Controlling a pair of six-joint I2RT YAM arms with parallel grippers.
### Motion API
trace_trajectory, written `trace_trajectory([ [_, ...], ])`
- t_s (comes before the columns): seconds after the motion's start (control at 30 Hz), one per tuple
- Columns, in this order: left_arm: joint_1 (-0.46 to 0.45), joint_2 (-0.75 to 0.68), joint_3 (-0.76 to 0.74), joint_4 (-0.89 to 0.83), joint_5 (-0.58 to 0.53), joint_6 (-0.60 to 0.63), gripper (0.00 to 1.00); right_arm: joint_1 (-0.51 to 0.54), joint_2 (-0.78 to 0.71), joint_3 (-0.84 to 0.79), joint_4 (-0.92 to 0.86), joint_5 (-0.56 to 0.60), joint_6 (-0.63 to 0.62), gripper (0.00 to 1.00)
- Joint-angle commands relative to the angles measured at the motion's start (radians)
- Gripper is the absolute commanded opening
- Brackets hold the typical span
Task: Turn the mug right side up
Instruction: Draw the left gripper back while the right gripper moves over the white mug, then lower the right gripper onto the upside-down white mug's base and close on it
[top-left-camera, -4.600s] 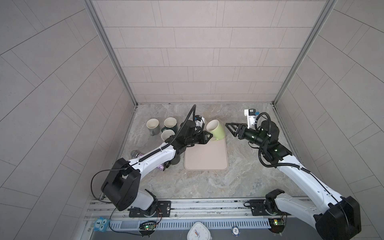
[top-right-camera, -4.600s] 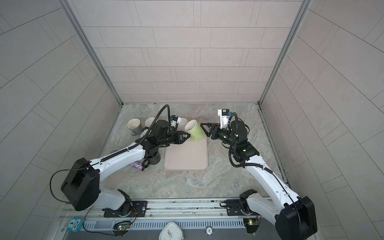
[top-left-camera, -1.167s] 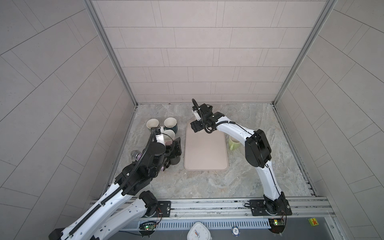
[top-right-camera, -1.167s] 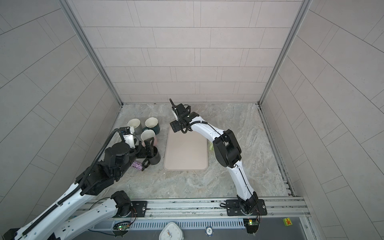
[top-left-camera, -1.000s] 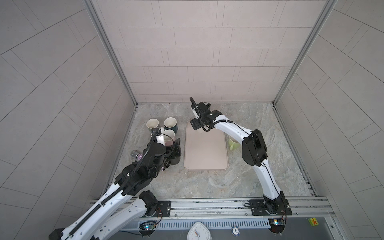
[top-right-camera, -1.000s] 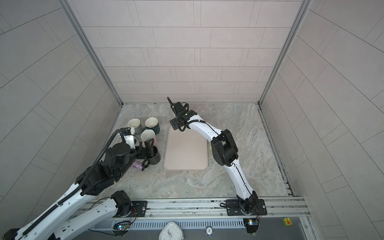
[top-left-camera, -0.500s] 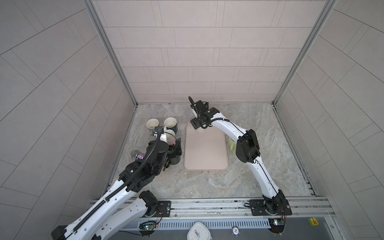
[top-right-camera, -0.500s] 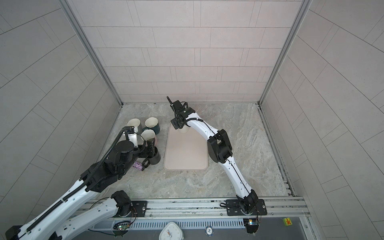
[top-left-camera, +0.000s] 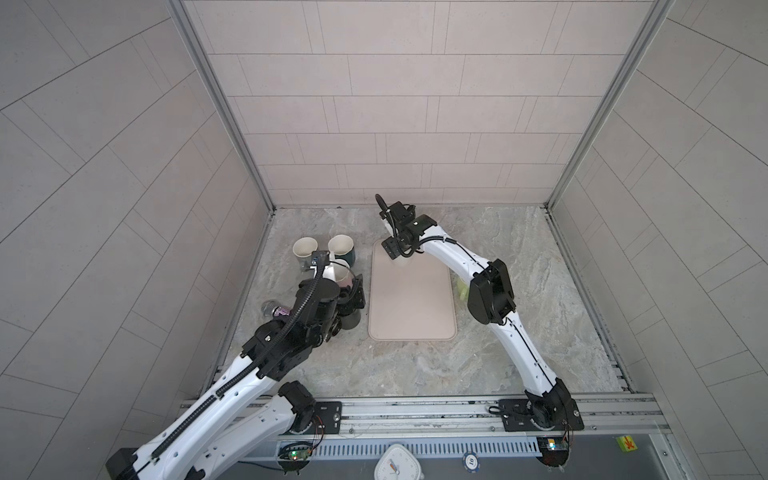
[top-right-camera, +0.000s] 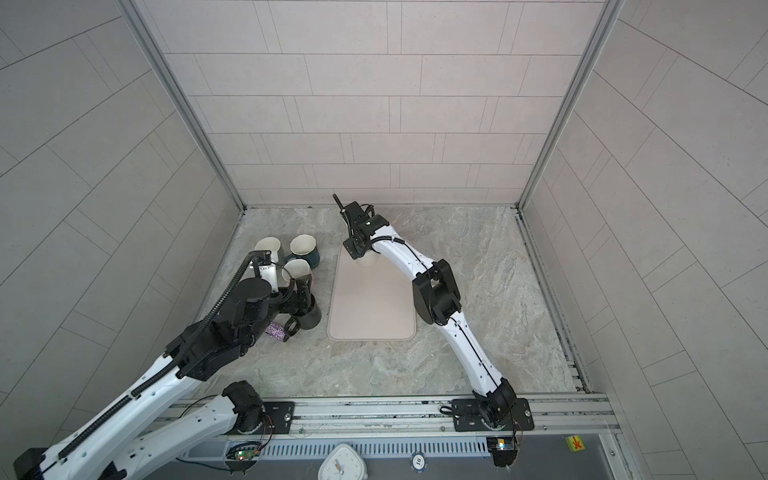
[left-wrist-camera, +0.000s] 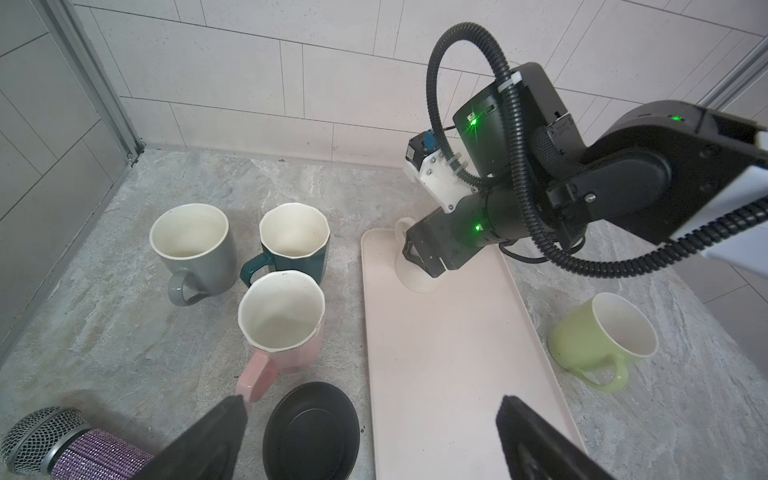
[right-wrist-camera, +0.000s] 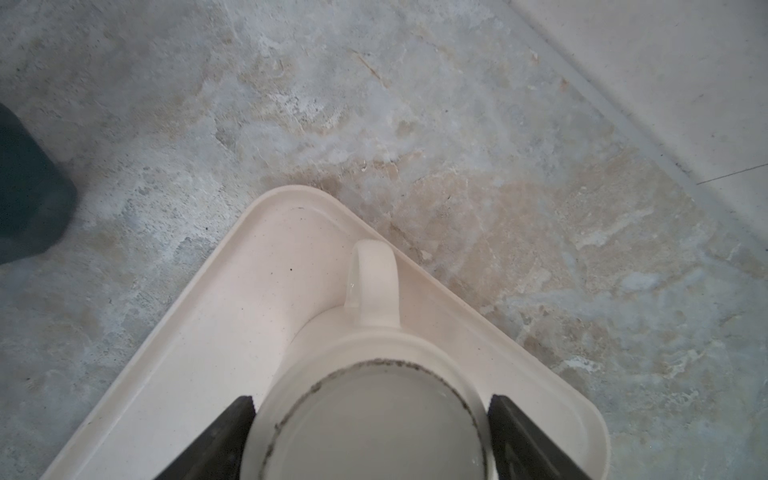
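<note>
On the bench (top-left-camera: 519, 249), left of the tray (left-wrist-camera: 436, 374), a grey mug (left-wrist-camera: 189, 245), a teal mug (left-wrist-camera: 295, 245) and a pink mug (left-wrist-camera: 282, 324) stand mouths up. A black mug (left-wrist-camera: 311, 428) sits base up beside a microphone (left-wrist-camera: 50, 440). A green mug (left-wrist-camera: 602, 336) rests right of the tray. Our left claw (left-wrist-camera: 372, 405) hangs wide open and empty by the black mug.

The cream mug (right-wrist-camera: 374, 415) sits upside down at the tray's far left corner, axis vertical, handle toward the far rim. Our right claw (right-wrist-camera: 370, 405) straddles it, fingers (right-wrist-camera: 232, 432) hard by its sides. We cannot tell whether they press.
</note>
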Motion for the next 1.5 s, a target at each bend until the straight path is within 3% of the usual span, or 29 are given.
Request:
trace_trajectory([
  [0.0,0.009,0.005,-0.008,0.021,0.009,0.011,1.0,0.002,0.003,-0.003,-0.072,-0.014,-0.025,0.8],
  [0.33,0.03,0.019,-0.018,0.038,0.042,-0.007,1.0,0.009,-0.123,-0.177,-0.121,-0.025,0.012,0.74],
  [1.03,0.045,0.009,-0.061,0.075,0.096,-0.046,1.0,0.092,-0.592,-0.883,0.069,-0.084,0.089,0.72],
  [1.47,0.044,-0.037,-0.101,0.092,0.122,-0.078,1.0,0.193,-0.78,-1.042,0.012,-0.089,0.054,0.68],
])
